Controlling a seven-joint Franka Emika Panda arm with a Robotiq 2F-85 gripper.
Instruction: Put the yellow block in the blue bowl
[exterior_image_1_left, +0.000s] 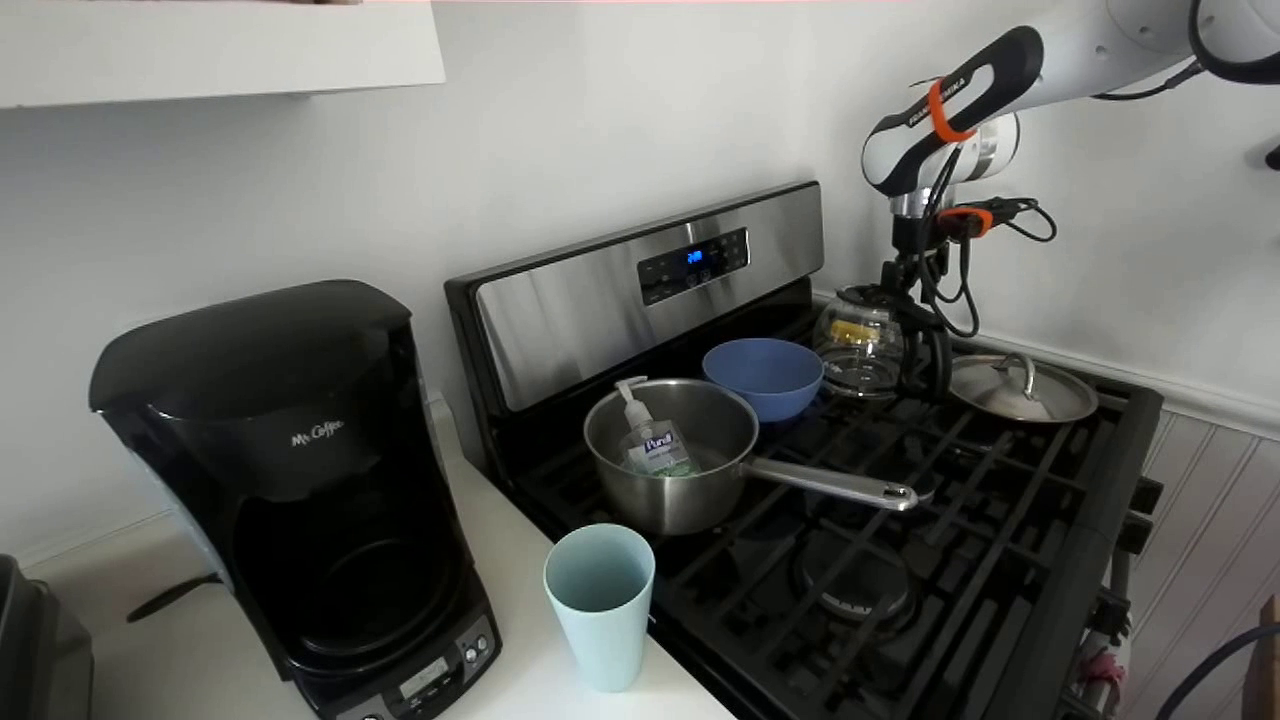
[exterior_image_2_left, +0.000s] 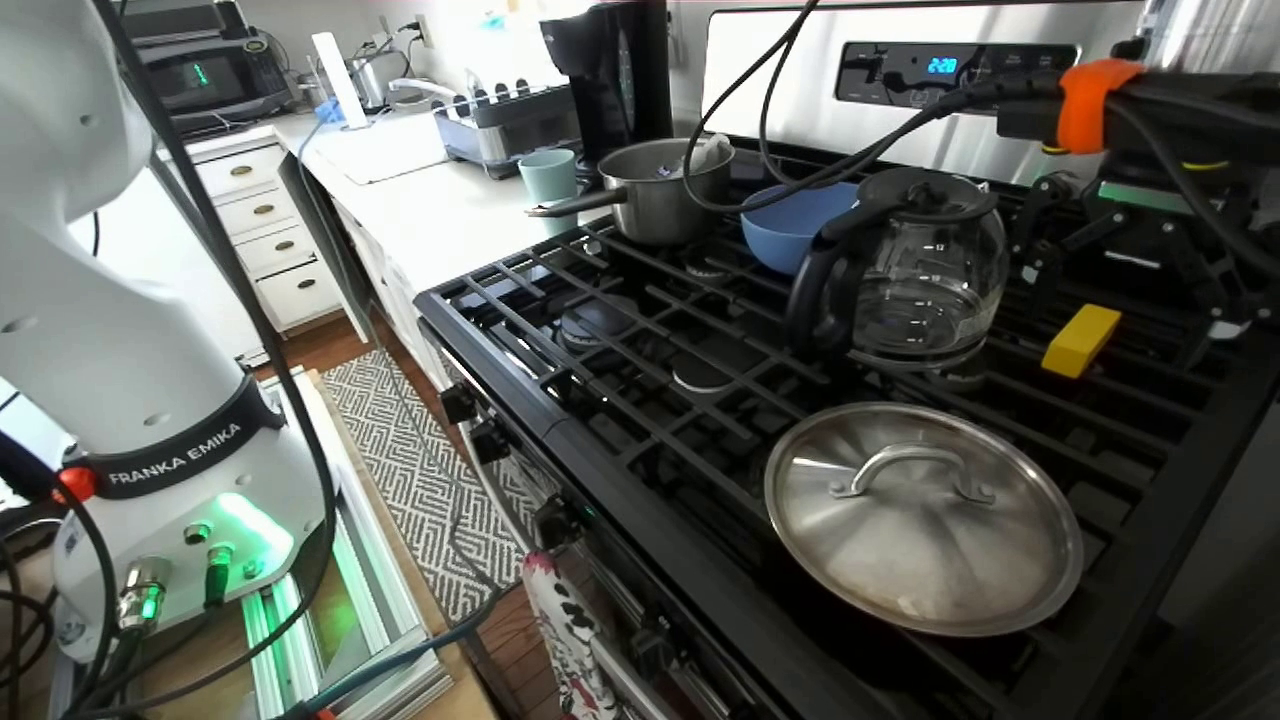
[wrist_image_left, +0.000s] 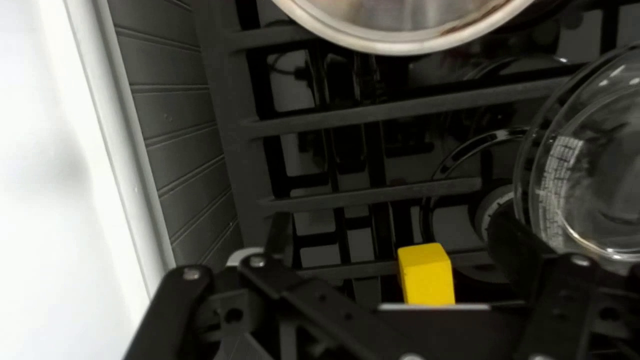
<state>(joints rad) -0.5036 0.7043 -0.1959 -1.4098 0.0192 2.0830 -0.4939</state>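
1. The small, bright yellow rectangular block (exterior_image_2_left: 1082, 340) rests on the black, barred stove tabletop (exterior_image_1_left: 1085, 530), seemingly across a dark grate bar (wrist_image_left: 350, 271) that presumably keeps it from dropping through.
2. The black jaws stand wide apart, holding nothing; in the wrist view the block shows between them, which suggests lining up to pinch its sides.
3. The clear glass carafe (exterior_image_2_left: 930, 285) stands between the block and the round, medium-blue bowl (exterior_image_1_left: 765, 378), so carrying probably calls for a high lift.
4. The bowl sits hollow side up, ready for a drop from above.
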